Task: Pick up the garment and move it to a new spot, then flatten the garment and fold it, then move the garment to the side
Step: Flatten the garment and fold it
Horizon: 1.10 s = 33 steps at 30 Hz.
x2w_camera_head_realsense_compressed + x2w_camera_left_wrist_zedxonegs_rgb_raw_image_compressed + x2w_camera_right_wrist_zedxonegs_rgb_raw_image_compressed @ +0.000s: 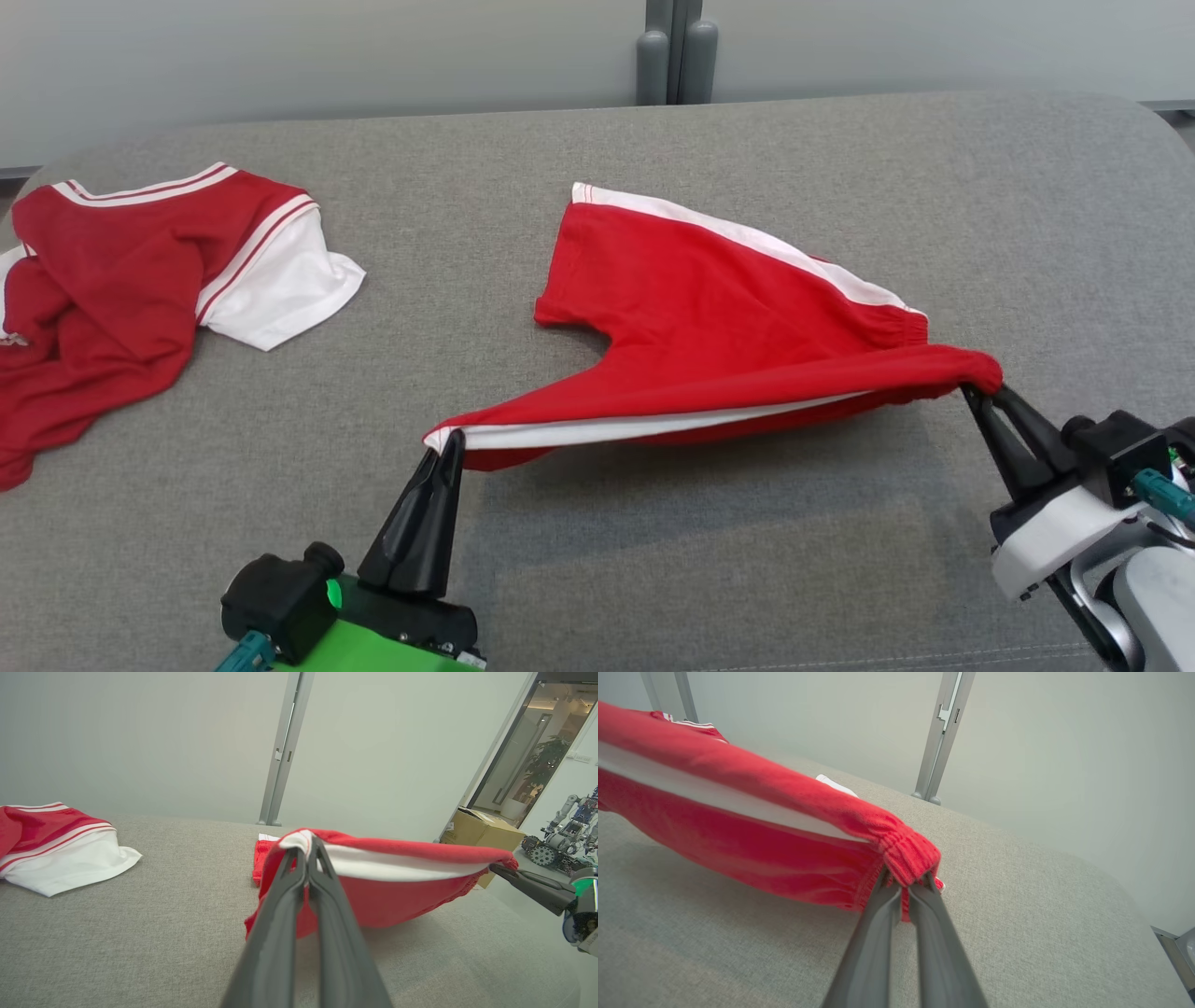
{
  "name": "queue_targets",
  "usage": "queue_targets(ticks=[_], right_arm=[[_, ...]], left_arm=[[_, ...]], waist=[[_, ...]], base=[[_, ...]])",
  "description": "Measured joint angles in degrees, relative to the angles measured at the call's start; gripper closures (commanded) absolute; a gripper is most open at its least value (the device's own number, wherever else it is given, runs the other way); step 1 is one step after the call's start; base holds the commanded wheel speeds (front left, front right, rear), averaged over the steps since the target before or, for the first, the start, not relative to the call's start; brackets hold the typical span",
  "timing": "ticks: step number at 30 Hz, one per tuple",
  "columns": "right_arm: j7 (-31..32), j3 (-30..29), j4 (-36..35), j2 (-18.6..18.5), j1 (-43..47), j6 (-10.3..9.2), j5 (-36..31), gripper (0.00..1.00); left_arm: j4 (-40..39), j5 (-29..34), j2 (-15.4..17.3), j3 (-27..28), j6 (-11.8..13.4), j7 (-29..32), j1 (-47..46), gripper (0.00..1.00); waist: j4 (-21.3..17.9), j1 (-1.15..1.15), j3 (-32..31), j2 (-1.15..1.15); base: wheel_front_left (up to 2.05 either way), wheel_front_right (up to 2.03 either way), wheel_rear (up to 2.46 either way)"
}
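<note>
In the head view, the red shorts (709, 317) are seen near the middle of the grey worktop (653, 579). Their far part lies on the surface, and their near edge, with a white stripe, is lifted and stretched between the two grippers. The left gripper (448, 446) is closed on the corner of a leg hem. The right gripper (978, 387) is closed on the gathered waistband. A red and white shirt (121, 271) lies crumpled at the left end of the worktop, well apart from the shorts.

In the left wrist view, the fingers of the left gripper (306, 847) are pressed together on the white hem of the red shorts (387, 900). The cloth is drawn across to the right gripper (497, 869) at the right edge. The shirt (56, 844) is seen at the left, and a cardboard box (483, 835) stands beyond the worktop.

In the right wrist view, the right gripper (903, 879) is seen shut on the elastic waistband of the red shorts (738, 826), which are held above the worktop (1017, 905).
</note>
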Motion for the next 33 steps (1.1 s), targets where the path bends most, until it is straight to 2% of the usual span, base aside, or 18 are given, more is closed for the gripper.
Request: queue_targets(ticks=[4, 8, 15, 24, 33], right_arm=[[0.2, 2.2, 1.8, 0.1, 1.2, 1.63, 0.9, 1.0], [1.0, 3.6, 2.6, 0.9, 1.0, 2.27, 1.6, 1.0], [2.1, 4.5, 3.4, 3.7, -3.7, 3.15, 4.8, 1.0], [4.2, 3.5, 6.7, 6.8, -12.3, 3.63, 8.7, 1.0], [5.4, 4.5, 11.3, 10.8, -20.6, 3.66, 11.2, 1.0]], left_arm=[[1.8, 0.1, 1.2, -0.3, 0.0, 0.3, 0.1, 1.0], [3.4, 0.4, 2.1, -0.3, -0.3, 0.9, -1.8, 1.0], [8.0, 2.4, 3.9, 0.2, -0.8, 4.4, -13.8, 1.0], [17.4, 3.9, 3.7, 0.3, -0.8, 11.4, -30.2, 1.0], [26.1, 6.0, 3.9, 2.0, -0.1, 15.5, -41.9, 1.0]], waist=[[-0.6, 0.0, 0.8, 0.0], [-1.3, 0.0, 2.0, 0.0], [-3.6, 0.0, 4.9, 0.0], [-7.3, 0.0, 10.3, 0.0], [-11.5, 0.0, 16.8, 0.0]], base=[[0.0, 0.0, 0.0], [0.0, 0.0, 0.0], [0.0, 0.0, 0.0], [0.0, 0.0, 0.0], [0.0, 0.0, 0.0]])
